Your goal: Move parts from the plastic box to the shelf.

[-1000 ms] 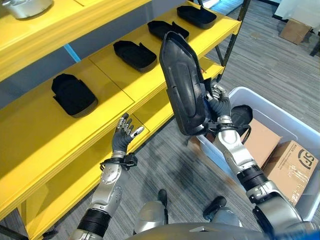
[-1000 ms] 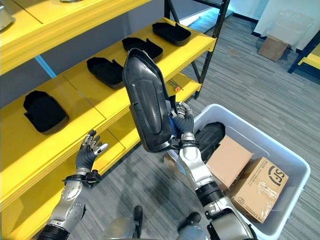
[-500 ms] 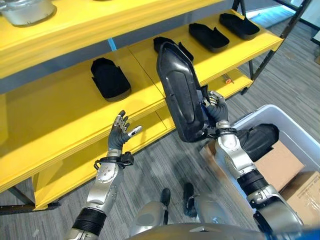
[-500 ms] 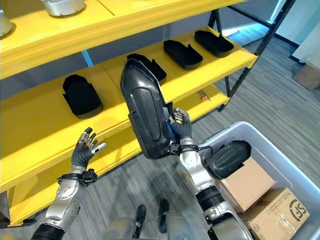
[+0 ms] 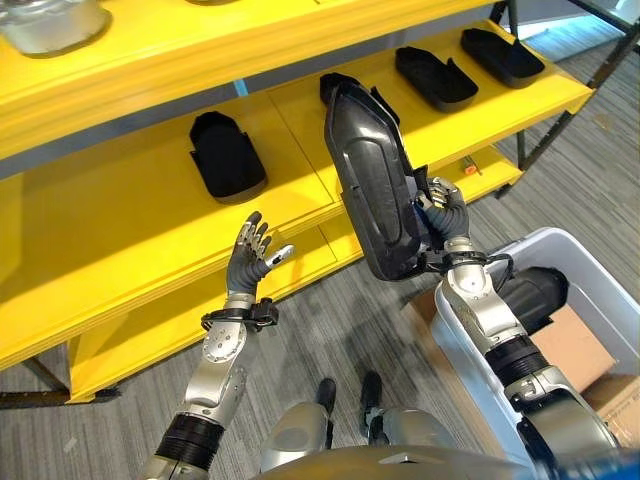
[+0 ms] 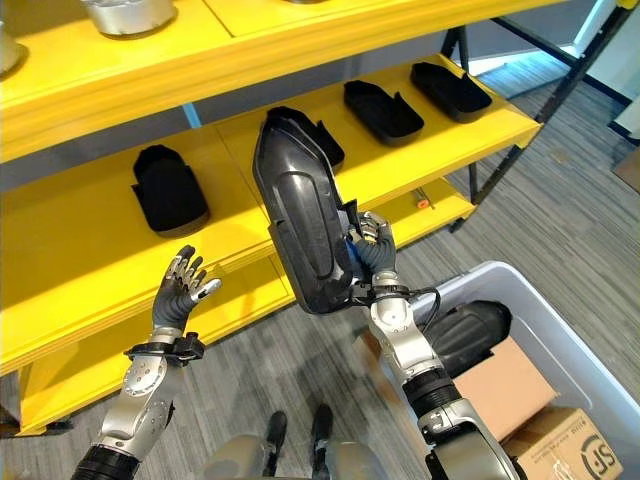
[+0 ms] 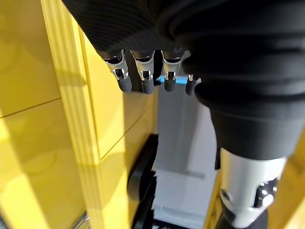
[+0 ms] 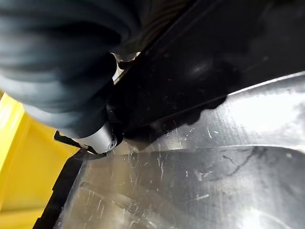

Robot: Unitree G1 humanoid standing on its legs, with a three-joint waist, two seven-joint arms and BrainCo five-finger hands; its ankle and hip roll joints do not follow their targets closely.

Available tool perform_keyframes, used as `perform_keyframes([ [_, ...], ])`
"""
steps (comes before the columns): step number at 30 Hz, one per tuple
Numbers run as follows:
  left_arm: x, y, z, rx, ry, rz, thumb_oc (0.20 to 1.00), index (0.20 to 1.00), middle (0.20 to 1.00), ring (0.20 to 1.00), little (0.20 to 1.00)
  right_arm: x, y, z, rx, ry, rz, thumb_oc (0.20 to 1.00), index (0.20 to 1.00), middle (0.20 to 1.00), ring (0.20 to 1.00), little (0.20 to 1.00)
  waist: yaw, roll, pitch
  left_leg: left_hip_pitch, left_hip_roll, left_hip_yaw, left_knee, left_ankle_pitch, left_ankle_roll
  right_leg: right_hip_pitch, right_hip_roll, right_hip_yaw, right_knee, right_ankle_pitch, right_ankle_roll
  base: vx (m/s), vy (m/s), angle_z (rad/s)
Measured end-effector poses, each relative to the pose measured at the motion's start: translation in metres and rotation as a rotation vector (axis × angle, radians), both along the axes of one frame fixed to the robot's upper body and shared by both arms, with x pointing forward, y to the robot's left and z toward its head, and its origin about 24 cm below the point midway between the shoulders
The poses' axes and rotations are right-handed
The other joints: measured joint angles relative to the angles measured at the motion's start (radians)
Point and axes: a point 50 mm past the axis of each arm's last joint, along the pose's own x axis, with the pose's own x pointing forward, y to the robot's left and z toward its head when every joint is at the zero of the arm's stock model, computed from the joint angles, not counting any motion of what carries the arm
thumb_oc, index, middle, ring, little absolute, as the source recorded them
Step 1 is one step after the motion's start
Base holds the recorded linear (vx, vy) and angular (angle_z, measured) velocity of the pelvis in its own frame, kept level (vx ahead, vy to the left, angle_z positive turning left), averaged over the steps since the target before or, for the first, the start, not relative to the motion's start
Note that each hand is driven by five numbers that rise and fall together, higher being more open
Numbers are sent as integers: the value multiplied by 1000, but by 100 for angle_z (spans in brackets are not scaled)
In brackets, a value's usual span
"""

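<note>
- Compared with a second ago, the view has swung toward the shelf (image 5: 150, 215), so more of its yellow boards show and less of the plastic box (image 5: 590, 290); the right hand (image 5: 443, 212) has kept its grip on the part throughout, and the left hand (image 5: 250, 262) has stayed raised.
- That large dark part (image 5: 372, 185), a long moulded shell, is up in the air in front of the middle shelf board, clear of the box and not yet resting on anything.
- It stands nearly upright because the right hand's fingers are curled round the lower part of its right side edge; gripping low leaves the long top end free to lead over the shelf lip.
- Fingers of the left hand are spread and hold nothing, just off the front edge of the shelf, probably ready to steady or guide the shell as it goes down.
- Four smaller black parts (image 5: 227, 158) lie in a row along the middle board, well apart from each other; the held shell hangs in front of the second, so I would judge the bare board to the left of the row the likelier landing place.
- Another dark part (image 5: 530, 295) is in the box beside cardboard cartons (image 5: 565, 345), so more transfers look to be left.
</note>
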Motion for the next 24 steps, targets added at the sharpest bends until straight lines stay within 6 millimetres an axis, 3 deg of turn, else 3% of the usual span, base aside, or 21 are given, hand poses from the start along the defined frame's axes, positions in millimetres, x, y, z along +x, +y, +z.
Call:
perform_keyframes([
  [2, 0, 3, 1, 9, -2, 4, 1000, 1000, 1000, 1000, 1000, 0, 2, 2, 7, -13, 4, 200, 200, 200, 200, 200, -2, -7, 12, 8, 121, 21, 33, -17, 4, -11, -4, -6, 35, -29, -10, -52, 104, 20],
  [3, 2, 1, 2, 15, -3, -6, 1000, 1000, 1000, 1000, 1000, 1, 1, 3, 13, -20, -8, 200, 200, 200, 200, 200, -10, -10, 16, 1, 168, 9, 41, -22, -27, -23, -16, -33, 51, -24, 1, -24, 113, 58],
  [4, 6, -1, 5, 15, -14, -14, 1000, 1000, 1000, 1000, 1000, 1, -1, 4, 28, -24, -31, 200, 200, 200, 200, 200, -34, -8, 21, -7, 245, 23, 13, -19, -42, -38, -30, -61, 75, -42, 22, -33, 201, 77],
  [5, 11, -5, 8, 19, -26, -31, 1000, 1000, 1000, 1000, 1000, 2, -9, 3, 42, -25, -69, 200, 200, 200, 200, 200, -41, -3, 21, -17, 299, -12, -6, 0, -75, -66, -31, -88, 109, -61, 30, 11, 270, 74],
  [6, 14, -7, 12, 9, -43, -35, 1000, 1000, 1000, 1000, 1000, 3, -10, 5, 58, -26, -87, 200, 200, 200, 200, 200, -44, 2, 28, -16, 360, 4, -45, 14, -69, -90, -32, -95, 141, -81, 19, 9, 281, 53],
  [7, 16, -9, 13, 2, -48, -36, 1000, 1000, 1000, 1000, 1000, 3, -14, 5, 77, -27, -111, 200, 200, 200, 200, 200, -46, 11, 33, -8, 405, 8, -100, 27, -78, -116, -46, -101, 182, -94, 37, 27, 272, 54],
  [8, 19, -15, 13, 3, -41, -55, 1000, 1000, 1000, 1000, 1000, 3, -21, 5, 68, -28, -136, 200, 200, 200, 200, 200, -66, 24, 39, -8, 443, 103, -156, 39, -109, -125, -74, -144, 211, -106, 51, 39, 134, 91],
  [9, 22, -22, 12, 0, -33, -81, 1000, 1000, 1000, 1000, 1000, 3, -27, 5, 63, -26, -157, 200, 200, 200, 200, 200, -88, 41, 43, -1, 452, 170, -206, 49, -106, -128, -95, -162, 234, -113, 62, 79, 312, 55],
  [11, 18, -23, 7, -15, -13, -82, 1000, 1000, 1000, 1000, 1000, 2, -23, 8, 49, -37, -135, 200, 200, 200, 200, 200, -60, 100, 35, 92, 417, 154, -293, 72, -80, -132, -95, -142, 248, -102, 111, 67, 263, -5],
  [12, 18, -21, 8, -11, -14, -81, 1000, 1000, 1000, 1000, 1000, 2, -23, 9, 56, -46, -137, 200, 200, 200, 200, 200, -60, 116, 36, 113, 393, 113, -312, 96, -112, -137, -100, -129, 265, -98, 141, 58, 181, -7],
  [13, 18, -17, 9, -6, -19, -70, 1000, 1000, 1000, 1000, 1000, 0, -19, 7, 77, -41, -132, 200, 200, 200, 200, 200, -52, 91, 33, 108, 360, 117, -311, 98, -130, -143, -131, -110, 272, -94, 161, 77, 254, 15],
  [15, 18, -11, 10, 11, -21, -58, 1000, 1000, 1000, 1000, 1000, -3, -17, 4, 81, -34, -123, 200, 200, 200, 200, 200, -30, 63, 21, 93, 291, 122, -300, 98, -127, -136, -188, -96, 248, -76, 197, 67, 211, 29],
  [18, 18, -1, 13, 43, -24, -44, 1000, 1000, 1000, 1000, 1000, -3, -11, 5, 101, -37, -110, 200, 200, 200, 200, 200, 14, 55, 19, 80, 230, 106, -264, 89, -113, -97, -247, -94, 197, -47, 238, 32, 147, 34],
  [19, 17, 6, 14, 52, -26, -22, 1000, 1000, 1000, 1000, 1000, -3, -5, 6, 103, -37, -90, 200, 200, 200, 200, 200, 34, 52, 20, 77, 205, 98, -243, 76, -93, -65, -266, -91, 170, -36, 251, 63, 291, 34],
  [21, 14, 8, 10, 55, -13, -15, 1000, 1000, 1000, 1000, 1000, -3, -1, 5, 109, -32, -78, 200, 200, 200, 200, 200, 62, 47, 21, 64, 191, 94, -167, 19, -89, -20, -272, -95, 134, -28, 263, 77, 275, 17],
  [24, 13, 10, 9, 56, -9, -8, 1000, 1000, 1000, 1000, 1000, -2, 4, 5, 127, -30, -75, 200, 200, 200, 200, 200, 74, 25, 21, 10, 187, 82, -85, -22, -90, -14, -277, -102, 126, -24, 271, 50, 113, 9],
])
